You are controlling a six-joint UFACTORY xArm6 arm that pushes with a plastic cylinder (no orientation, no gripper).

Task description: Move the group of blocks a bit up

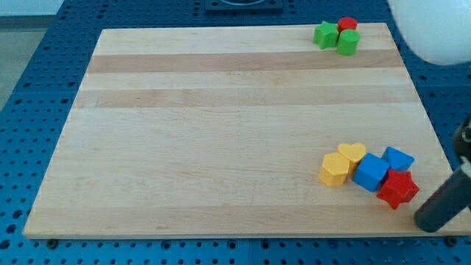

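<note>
While my tip (425,223) sits just inside the board's front edge, right of the red star block (398,188), no pincer shows; group lies bottom right: 2 blue blocks (371,172), 2 yellow blocks (335,169).

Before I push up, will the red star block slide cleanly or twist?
The red star will probably twist: its points give my tip no flat face. It touches the blue cube, so that likely moves too. The smooth wooden board suggests easy sliding.
</note>
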